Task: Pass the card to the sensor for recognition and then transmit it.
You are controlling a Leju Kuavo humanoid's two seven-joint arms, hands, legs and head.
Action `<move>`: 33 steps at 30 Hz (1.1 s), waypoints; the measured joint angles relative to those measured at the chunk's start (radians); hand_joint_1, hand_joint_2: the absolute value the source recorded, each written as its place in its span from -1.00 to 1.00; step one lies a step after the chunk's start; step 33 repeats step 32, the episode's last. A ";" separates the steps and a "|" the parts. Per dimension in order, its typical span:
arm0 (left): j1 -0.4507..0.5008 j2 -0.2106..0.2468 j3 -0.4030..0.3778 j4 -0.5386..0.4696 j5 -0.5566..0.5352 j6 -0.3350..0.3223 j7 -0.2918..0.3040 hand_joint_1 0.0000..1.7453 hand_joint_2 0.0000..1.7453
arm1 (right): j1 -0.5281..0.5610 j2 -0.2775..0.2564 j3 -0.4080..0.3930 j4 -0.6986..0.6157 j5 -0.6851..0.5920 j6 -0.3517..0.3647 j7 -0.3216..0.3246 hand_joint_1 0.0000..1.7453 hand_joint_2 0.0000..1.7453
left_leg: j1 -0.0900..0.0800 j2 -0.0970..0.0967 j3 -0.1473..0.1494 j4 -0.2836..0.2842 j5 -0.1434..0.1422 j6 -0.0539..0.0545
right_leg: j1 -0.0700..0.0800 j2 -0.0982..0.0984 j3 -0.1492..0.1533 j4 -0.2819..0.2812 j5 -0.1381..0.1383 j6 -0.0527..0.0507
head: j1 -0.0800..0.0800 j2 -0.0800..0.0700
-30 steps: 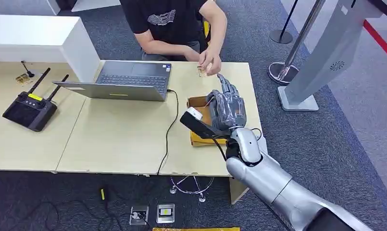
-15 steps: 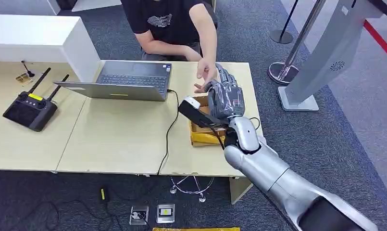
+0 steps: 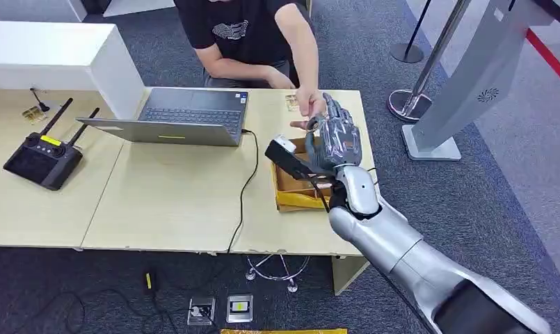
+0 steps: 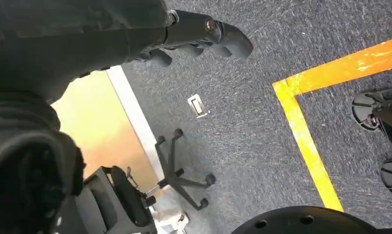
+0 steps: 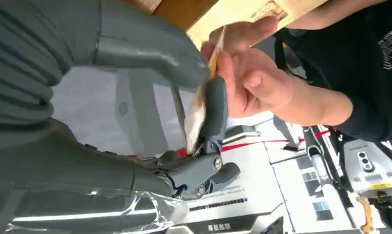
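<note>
In the right wrist view a thin pale card shows edge-on, pinched between my right hand's grey thumb and a dark finger. A person's hand touches the card's far end with its fingertips. In the head view my right hand is raised above the cardboard box at the table's right end, and the person's hand is right against it. My left hand hangs over the carpet with nothing in its fingers.
An open laptop sits mid-table, its cable running to the front edge. A black remote controller lies at the left. A small tan object rests near the far edge. A grey kiosk stand rises to the right.
My right hand has risen and moved away from me, over the box. The person's hand has left the small object on the table and come to the card in my hand.
</note>
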 joint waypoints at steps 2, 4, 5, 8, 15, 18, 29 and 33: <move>0.000 -0.001 0.000 0.000 0.000 0.000 0.000 -1.00 -1.00 | 0.001 -0.002 0.000 0.000 -0.002 -0.004 -0.006 -1.00 -1.00 | 0.000 0.000 0.000 0.000 0.000 0.000 | 0.000 0.000 0.000 0.000 0.000 0.000 | 0.000 0.000; 0.001 -0.002 0.000 0.000 0.003 0.000 0.000 -1.00 -1.00 | 0.002 -0.003 0.000 0.000 -0.012 0.002 -0.007 -1.00 -1.00 | 0.000 0.000 0.000 0.000 0.000 0.000 | 0.000 0.000 0.000 0.000 0.000 0.000 | 0.000 0.000; 0.001 -0.002 0.000 0.000 0.004 0.000 0.000 -1.00 -1.00 | 0.002 -0.003 0.000 0.000 -0.015 0.012 -0.006 -1.00 -1.00 | 0.000 0.000 0.000 0.000 0.000 0.000 | 0.000 0.000 0.000 0.000 0.000 0.000 | 0.000 0.000; 0.003 -0.003 0.000 0.000 0.008 0.000 0.000 -1.00 -1.00 | 0.003 -0.006 0.001 0.000 -0.007 0.043 0.014 -1.00 -1.00 | 0.000 0.000 0.000 0.000 0.000 0.000 | 0.000 0.000 0.000 0.000 0.000 0.000 | 0.000 0.000; 0.018 -0.003 0.001 0.000 0.027 0.000 -0.008 -1.00 -1.00 | 0.003 -0.069 -0.003 -0.038 0.072 0.090 0.111 -1.00 -1.00 | 0.000 0.000 0.001 0.000 0.000 0.000 | 0.000 0.000 0.000 0.000 0.000 0.000 | 0.000 0.000; 0.029 -0.003 0.002 0.000 0.037 0.000 -0.018 -1.00 -1.00 | 0.003 -0.132 -0.006 -0.056 0.136 0.139 0.147 -1.00 -1.00 | 0.000 0.000 0.001 0.000 0.000 0.000 | 0.000 0.000 0.000 -0.001 0.000 0.000 | 0.000 0.000; 0.058 -0.004 0.026 0.000 0.068 0.000 -0.055 -1.00 -1.00 | 0.060 -0.393 -0.162 -0.058 0.054 0.181 0.237 -1.00 -1.00 | -0.001 -0.002 0.000 0.001 -0.001 0.001 | -0.001 -0.002 0.000 -0.003 0.000 0.000 | 0.000 0.000; 0.063 -0.007 0.034 0.000 0.076 0.000 -0.057 -1.00 -1.00 | 0.105 -0.480 -0.236 -0.053 0.022 0.165 0.261 -1.00 -1.00 | -0.001 -0.004 -0.001 0.001 -0.001 0.001 | -0.001 -0.005 0.001 -0.003 0.000 0.000 | 0.000 0.000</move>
